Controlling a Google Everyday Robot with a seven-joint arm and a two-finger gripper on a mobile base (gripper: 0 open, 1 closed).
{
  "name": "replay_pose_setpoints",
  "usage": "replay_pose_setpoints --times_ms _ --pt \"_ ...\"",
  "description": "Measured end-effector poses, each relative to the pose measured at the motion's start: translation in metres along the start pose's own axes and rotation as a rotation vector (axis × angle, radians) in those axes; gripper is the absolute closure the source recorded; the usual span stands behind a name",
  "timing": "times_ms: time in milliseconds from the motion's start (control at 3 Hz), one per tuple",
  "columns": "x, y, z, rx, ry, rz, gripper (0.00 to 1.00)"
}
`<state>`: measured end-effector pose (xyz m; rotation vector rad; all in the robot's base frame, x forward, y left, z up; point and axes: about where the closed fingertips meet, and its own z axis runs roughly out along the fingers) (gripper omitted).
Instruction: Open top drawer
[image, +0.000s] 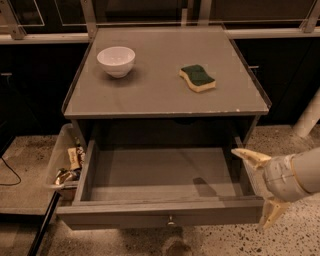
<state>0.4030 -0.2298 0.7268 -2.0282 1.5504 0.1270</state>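
— Location of the top drawer is requested.
— It is found under the bench, drawn well forward, so that its plain grey inside is exposed from above. Its grey front is turned toward the camera, and a small round metal knob is seen at the centre of that front.
— And the tool?
— The tool is placed at the drawer's right front corner, carried on a pale arm that enters from the right edge of the view. Its two cream fingers are held apart: one finger is laid above the drawer's right side wall, pointing left, and the other is angled downward just outside the right end of the front. The corner is thus set between them. Whether either finger is touching the drawer cannot be told.
— What is carried on the bench?
— A white bowl is set toward the back left and a green-and-yellow sponge toward the right, well apart.
— What is seen beside it?
— A pale bin holding wrapped packets is set against the drawer's left side, and a white post is seen at the far right, on a speckled floor.
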Motion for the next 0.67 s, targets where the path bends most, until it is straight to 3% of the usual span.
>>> replay_pose_setpoints --times_ms 333,667 --pt "-0.016 -0.053 -0.036 0.021 0.004 -0.084 0.00" --pt "-0.027 -0.103 -0.069 0.075 -0.022 -0.150 0.00"
